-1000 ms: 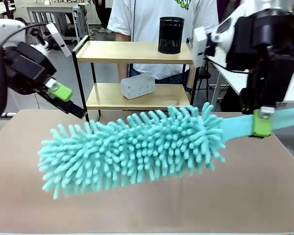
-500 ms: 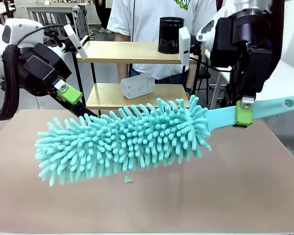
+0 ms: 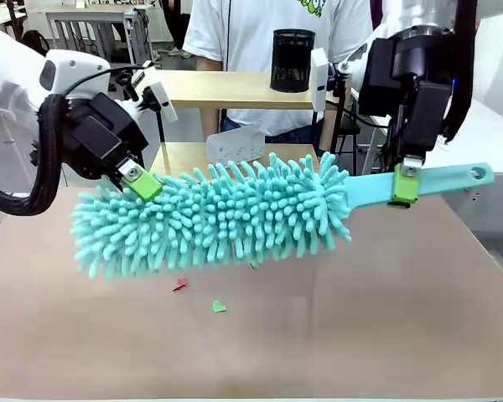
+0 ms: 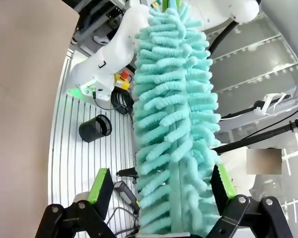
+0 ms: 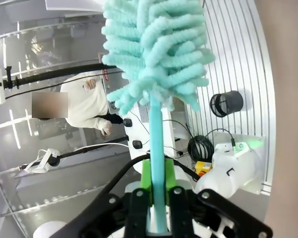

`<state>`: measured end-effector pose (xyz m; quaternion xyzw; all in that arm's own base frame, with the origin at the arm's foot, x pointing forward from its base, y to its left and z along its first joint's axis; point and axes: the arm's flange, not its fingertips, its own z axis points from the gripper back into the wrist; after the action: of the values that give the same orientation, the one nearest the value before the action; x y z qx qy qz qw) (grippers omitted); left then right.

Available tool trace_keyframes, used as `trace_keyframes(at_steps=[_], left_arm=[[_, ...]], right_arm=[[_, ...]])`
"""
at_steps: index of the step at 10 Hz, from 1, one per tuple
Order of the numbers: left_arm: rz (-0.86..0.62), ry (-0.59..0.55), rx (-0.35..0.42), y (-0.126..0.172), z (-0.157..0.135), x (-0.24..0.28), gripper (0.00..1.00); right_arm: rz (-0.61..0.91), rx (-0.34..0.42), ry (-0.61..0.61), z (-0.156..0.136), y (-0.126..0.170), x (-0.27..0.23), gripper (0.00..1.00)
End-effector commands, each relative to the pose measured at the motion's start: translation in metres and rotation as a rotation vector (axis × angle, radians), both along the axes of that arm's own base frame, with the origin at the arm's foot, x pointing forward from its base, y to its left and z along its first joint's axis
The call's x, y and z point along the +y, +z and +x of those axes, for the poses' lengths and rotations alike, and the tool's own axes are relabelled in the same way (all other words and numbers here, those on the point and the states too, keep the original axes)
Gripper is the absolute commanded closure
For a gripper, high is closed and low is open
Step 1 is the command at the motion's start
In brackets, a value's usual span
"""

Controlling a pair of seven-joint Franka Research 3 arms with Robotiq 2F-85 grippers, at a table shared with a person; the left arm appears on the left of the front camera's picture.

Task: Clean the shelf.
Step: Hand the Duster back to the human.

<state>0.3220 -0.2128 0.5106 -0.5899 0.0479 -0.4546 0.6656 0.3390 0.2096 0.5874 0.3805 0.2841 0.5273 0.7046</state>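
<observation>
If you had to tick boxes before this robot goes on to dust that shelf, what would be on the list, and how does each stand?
1. Right hand grips the duster by its handle: ok, shut on it.
2. Left hand around the fluffy head: open, one pad each side; whether they press it, cannot tell.
3. Duster off the table: ok, held in the air.
4. Shelf free for wiping: not ok, a black mesh cup stands on the top board.
5. Table clean: not ok, small scraps lie under the duster.
</observation>
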Motion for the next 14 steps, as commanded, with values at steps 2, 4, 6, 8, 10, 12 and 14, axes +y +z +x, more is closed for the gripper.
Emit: trace_keyframes(at_steps=[2,4,6,8,10,12,14], left_arm=[[0.036,-0.027,-0.004,0.0001,0.0103,-0.0107,0.00],[0.022,-0.039,0.011,-0.0003,0.0141,-0.0116,0.00],[0.021,-0.051,0.006,-0.0002,0.0137,-0.0116,0.00],[0.033,-0.063,0.005,-0.0009,0.0129,-0.0113,0.00],[0.051,-0.073,-0.008,-0.0004,0.0100,-0.0122,0.00],[0.069,-0.113,-0.028,-0.0010,0.0083,-0.0143,0.60],[0.075,-0.111,-0.036,-0.0014,0.0081,-0.0150,0.65]], right_arm=[[0.074,0.010,-0.037,0.0171,0.0054,-0.0058,0.88],[0.065,0.022,-0.045,0.0204,0.0025,-0.0082,0.88],[0.064,0.030,-0.049,0.0228,0.0008,-0.0083,0.88],[0.059,0.030,-0.053,0.0238,0.0003,-0.0075,0.88],[0.053,0.030,-0.054,0.0237,0.0003,-0.0067,0.88],[0.048,0.027,-0.062,0.0228,0.0003,-0.0074,0.88],[0.052,0.025,-0.065,0.0215,0.0003,-0.0095,0.88]])
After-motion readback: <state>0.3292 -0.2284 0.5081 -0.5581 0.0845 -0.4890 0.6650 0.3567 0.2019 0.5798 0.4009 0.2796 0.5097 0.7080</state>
